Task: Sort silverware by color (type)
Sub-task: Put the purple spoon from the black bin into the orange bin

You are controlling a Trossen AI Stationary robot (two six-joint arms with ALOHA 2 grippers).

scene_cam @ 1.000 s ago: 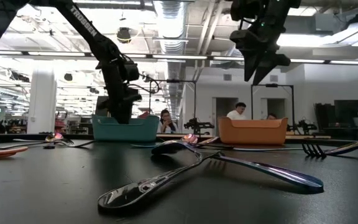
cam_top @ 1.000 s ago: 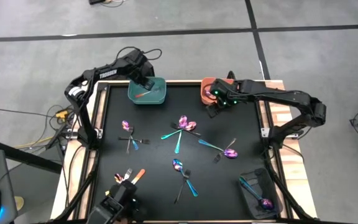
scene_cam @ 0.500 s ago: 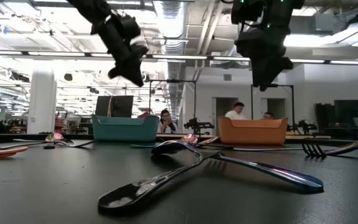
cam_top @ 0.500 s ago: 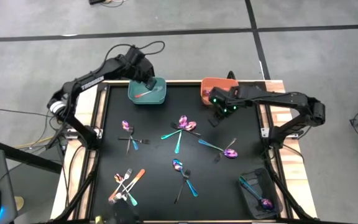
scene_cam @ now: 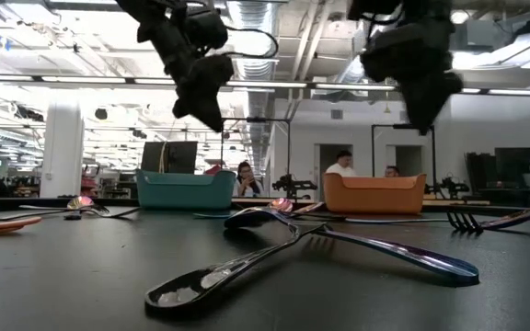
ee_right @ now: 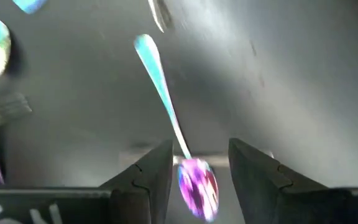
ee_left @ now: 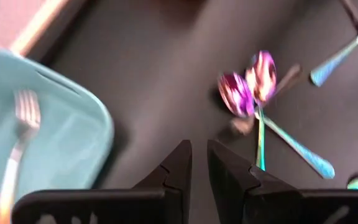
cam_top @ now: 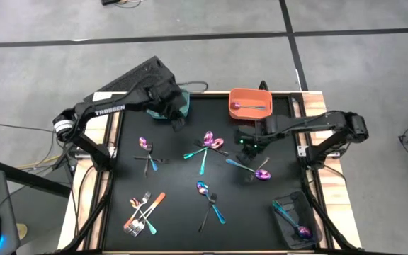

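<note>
Forks and spoons of the silverware lie scattered on the black mat (cam_top: pixel 183 184). My right gripper (ee_right: pixel 201 155) hangs open above a teal-handled spoon (ee_right: pixel 166 106). Its purple bowl (ee_right: pixel 197 186) shows between the fingers but well below them. My left gripper (ee_left: pixel 196 152) is up in the air beside the teal bin (ee_left: pixel 48 137), shut to a narrow slit with nothing in it. An orange-handled fork (ee_left: pixel 17 143) lies in that bin. In the high view my left gripper (cam_top: pixel 177 122) partly hides the teal bin (cam_top: pixel 185 101), and my right gripper (cam_top: pixel 248 143) is near the orange bin (cam_top: pixel 251 94).
A spoon (cam_top: pixel 250 107) lies in the orange bin. A dark tray (cam_top: pixel 289 212) at the near right holds more pieces. Clusters of cutlery lie at the mat's left (cam_top: pixel 147 154), middle (cam_top: pixel 207 145), near middle (cam_top: pixel 210 198) and near left (cam_top: pixel 144 210). Wooden edges frame the mat.
My left gripper has risen out of the teal bin and swung toward the table's middle, leaving the orange-handled fork in the bin. My right gripper has left the orange bin and gone toward the near edge, over the teal-handled spoon, still open.
</note>
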